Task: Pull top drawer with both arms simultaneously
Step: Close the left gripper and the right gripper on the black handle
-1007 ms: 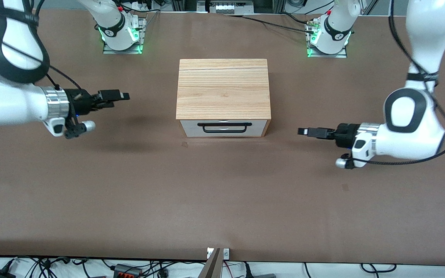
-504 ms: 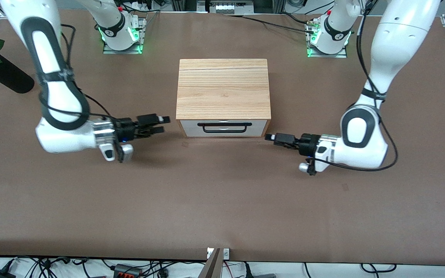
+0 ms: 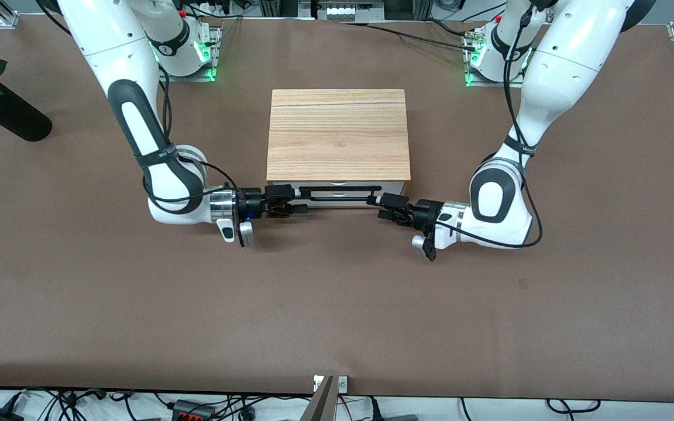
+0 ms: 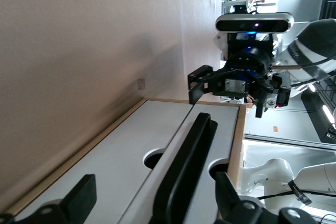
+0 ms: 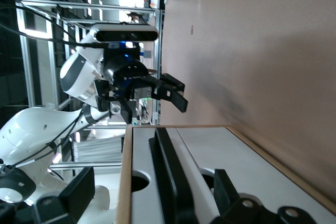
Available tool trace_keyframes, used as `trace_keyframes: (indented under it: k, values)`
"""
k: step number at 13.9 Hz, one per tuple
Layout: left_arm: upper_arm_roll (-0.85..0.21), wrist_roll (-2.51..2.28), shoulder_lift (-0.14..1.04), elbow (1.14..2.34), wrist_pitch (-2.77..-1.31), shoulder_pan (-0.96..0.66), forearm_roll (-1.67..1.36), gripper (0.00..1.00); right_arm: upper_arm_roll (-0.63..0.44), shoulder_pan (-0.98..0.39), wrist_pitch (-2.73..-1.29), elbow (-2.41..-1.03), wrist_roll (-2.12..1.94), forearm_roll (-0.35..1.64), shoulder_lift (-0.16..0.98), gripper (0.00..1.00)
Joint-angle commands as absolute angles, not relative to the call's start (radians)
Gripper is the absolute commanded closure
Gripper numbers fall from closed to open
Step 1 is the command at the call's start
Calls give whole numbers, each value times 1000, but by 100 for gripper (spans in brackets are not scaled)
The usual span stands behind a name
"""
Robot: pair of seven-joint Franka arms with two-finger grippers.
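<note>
The wood-topped cabinet [image 3: 338, 131] stands mid-table with the top drawer [image 3: 396, 187] closed. Its long black bar handle [image 3: 340, 199] runs across the white front. My right gripper [image 3: 293, 199] is at the handle's end toward the right arm. It is open, with one finger [image 5: 79, 187] on each side of the bar [image 5: 168, 177], not clamped. My left gripper [image 3: 382, 207] is at the handle's other end. It is also open, its fingers [image 4: 84, 198] straddling the bar [image 4: 184, 177]. Each wrist view shows the other gripper farther along the handle.
A black vase with a red rose [image 3: 3, 114] lies at the right arm's end of the table. The two arm bases [image 3: 182, 52] [image 3: 498, 58] stand farther from the front camera than the cabinet. Bare brown table [image 3: 337, 304] lies in front of the drawer.
Both arms have swung in from the table's ends and come down to the cabinet front. Both open grippers now straddle the handle's ends. The drawer has not moved.
</note>
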State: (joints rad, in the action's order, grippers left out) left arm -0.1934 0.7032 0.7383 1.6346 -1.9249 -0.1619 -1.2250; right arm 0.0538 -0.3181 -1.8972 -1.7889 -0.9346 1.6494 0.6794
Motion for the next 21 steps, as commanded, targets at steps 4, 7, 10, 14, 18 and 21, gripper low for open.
trace_keyframes:
  k: [4,7,10,14,18,21]
  values:
    - [-195,746,733,1667,-1839,-150,-1279,15,54,-327,-1878,-1844,-994,1694,689,46]
    - [-195,753,733,1692,-1784,-134,-1321,23,54,-325,-1835,-1859,-994,1695,689,63]
    - [-195,755,733,1703,-1776,-133,-1330,48,54,-322,-1822,-1859,-989,1695,689,87]
    - [-195,758,735,1720,-1776,-143,-1377,63,54,-311,-1822,-1853,-985,1695,689,95]
    - [-193,811,739,1736,-1778,-150,-1404,69,54,-311,-1822,-1852,-985,1695,689,95]
    - [-195,824,745,1738,-1778,-149,-1404,69,54,-311,-1822,-1852,-985,1695,689,95]
